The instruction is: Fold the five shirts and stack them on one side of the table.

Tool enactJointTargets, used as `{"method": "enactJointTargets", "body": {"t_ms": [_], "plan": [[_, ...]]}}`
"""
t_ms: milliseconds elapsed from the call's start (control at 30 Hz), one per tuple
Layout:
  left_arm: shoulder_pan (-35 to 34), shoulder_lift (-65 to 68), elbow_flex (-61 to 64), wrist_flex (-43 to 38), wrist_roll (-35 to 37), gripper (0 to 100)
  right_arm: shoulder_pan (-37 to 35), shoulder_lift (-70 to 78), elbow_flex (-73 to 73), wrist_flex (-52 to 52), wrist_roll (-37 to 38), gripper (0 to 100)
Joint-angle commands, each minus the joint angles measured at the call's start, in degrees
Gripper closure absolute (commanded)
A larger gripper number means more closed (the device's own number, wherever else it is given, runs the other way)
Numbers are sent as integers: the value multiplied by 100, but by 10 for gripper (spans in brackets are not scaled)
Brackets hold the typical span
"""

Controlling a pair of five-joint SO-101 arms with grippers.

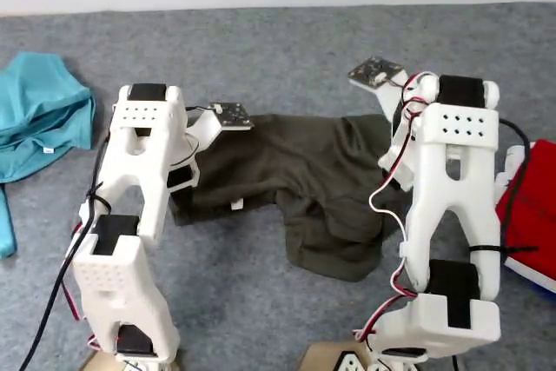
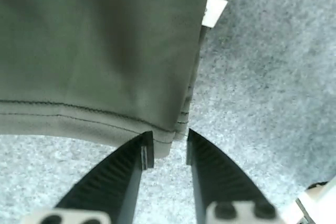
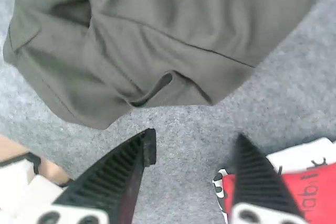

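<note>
Olive shirt [image 1: 295, 171] lies rumpled mid-table [image 1: 261, 41], its long axis running left to right between the two arms. The left gripper [image 2: 168, 148] sits at the shirt's left hem corner, fingers narrowly parted, with the corner just at their tips and not yet pinched. The right gripper [image 3: 197, 148] hovers over bare table just beside the shirt's right edge, fingers wide. A teal shirt [image 1: 39, 115] lies far left, a red shirt [image 1: 530, 206] at the right edge. The left arm looks nearer a grasp.
</note>
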Motion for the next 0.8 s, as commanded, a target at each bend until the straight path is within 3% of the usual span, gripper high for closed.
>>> {"method": "enactJointTargets", "body": {"t_ms": [0, 300, 500, 767], "plan": [[-26, -308, -48, 149, -35, 884, -110, -312, -554, 163, -211, 723], [-18, -352, -655, -9, 818, 920, -145, -84, -879, -822, -1626, 724], [-9, -325, -1033, 18, 2189, 994, -119, 453, -879, -840, -2664, 725], [26, -176, -505, -176, 3437, 994, -101, 752, -905, -787, -3059, 725]]}}
